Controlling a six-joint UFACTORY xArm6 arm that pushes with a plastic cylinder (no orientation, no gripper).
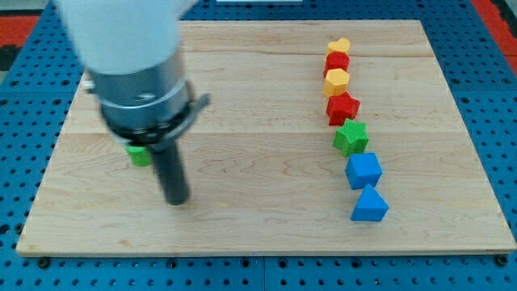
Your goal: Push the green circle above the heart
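Wooden board carries everything; my tip, a bare rod grasping nothing, rests just below-right of the green circle, which is half-hidden by the arm; far right, topmost in the block column, sits the yellow heart

White arm housing, grey collar, dark rod.

text: none readable | labels: none | numbers: none | signs: none

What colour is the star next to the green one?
Red star, clearest in the camera view.
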